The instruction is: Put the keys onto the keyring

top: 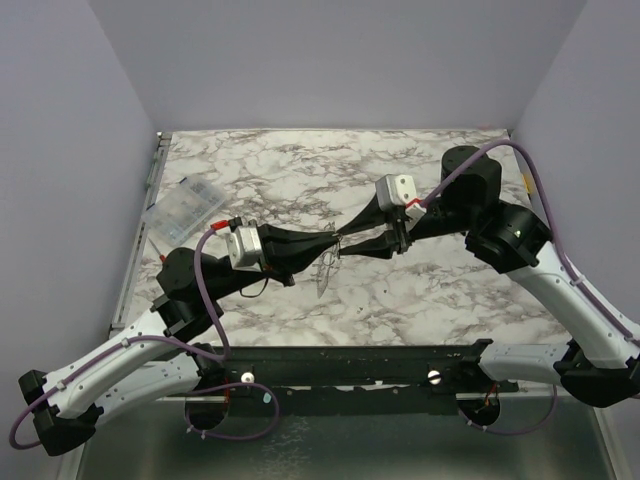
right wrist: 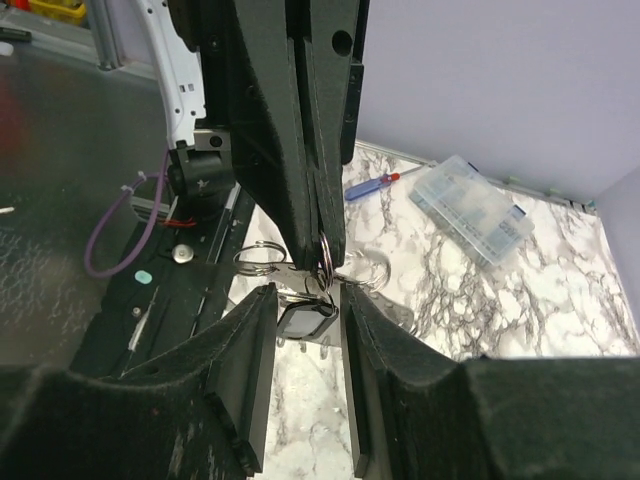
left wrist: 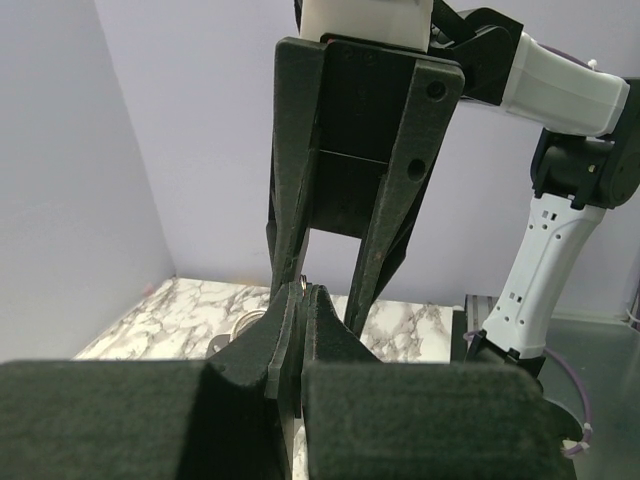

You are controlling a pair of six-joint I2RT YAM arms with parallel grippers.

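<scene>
Between the fingers of your right gripper (right wrist: 308, 300) hangs the key (right wrist: 305, 318), a small dark oblong with a paler middle, level with the fingertips. Just above it the keyring (right wrist: 326, 265) shows edge-on, with more silvery loops dangling close on either side. Your left gripper (right wrist: 322, 243) reaches in from the opposite side, its fingers pressed together and pinching the keyring at their very tips.

Your right fingers (right wrist: 250, 370) stand partway spread, one on each side of the key. A sliver of gap shows on one side, so I judge the grasp not made yet.

Hold the left hand steady while you close. The key hangs free, and a glancing finger will likely spin it or swing it out of reach. Centre it between the pads first, then close slowly and squarely on its flat faces. Mind the left tips, which sit just above your own fingers. Where the ring splits is hidden from you, so check that before you try threading.

Beyond the left gripper and off to the right of your hand, a clear plastic box (right wrist: 470, 205) and a screwdriver (right wrist: 370, 185) lie on the marble table (right wrist: 560, 300), well apart from the work.
</scene>
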